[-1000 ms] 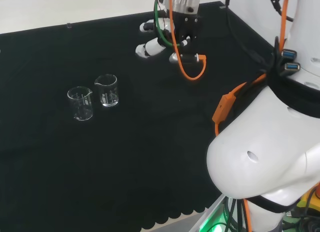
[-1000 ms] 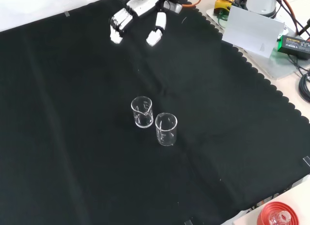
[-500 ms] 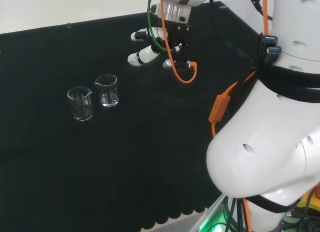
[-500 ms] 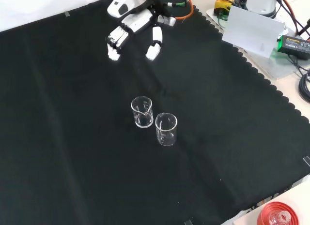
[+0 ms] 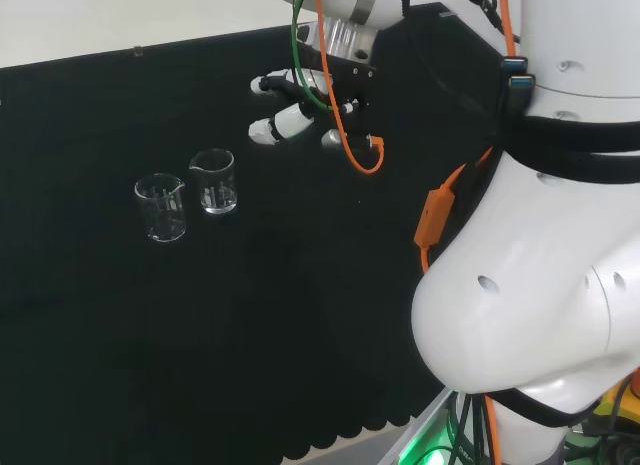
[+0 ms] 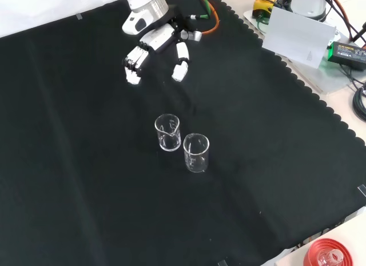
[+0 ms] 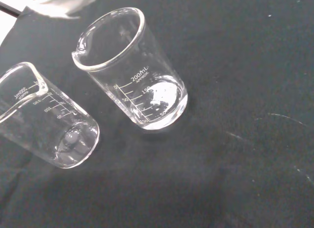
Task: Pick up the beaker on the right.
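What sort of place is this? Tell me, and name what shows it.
Probably a robotics lab set up for glassware handling. Two clear graduated beakers stand on a bench draped in black cloth, a white robot arm carries the hand above them, and electronics and cables sit at the bench edge.

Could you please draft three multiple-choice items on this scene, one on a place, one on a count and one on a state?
1. In the front view, where is the hand relative to the beakers?
A. Above them, toward the view's top
B. Below them
C. Between them

2. How many beakers stand on the black cloth?
A. One
B. Two
C. Four

3. What is the hand's state?
A. Curled round a beaker
B. Open, holding nothing
C. Pressing a beaker flat

Answers:
1 A: the hand hangs above the cloth, apart from both beakers.
2 B: one beaker and another beaker stand upright side by side.
3 B: its fingers are spread over bare cloth.
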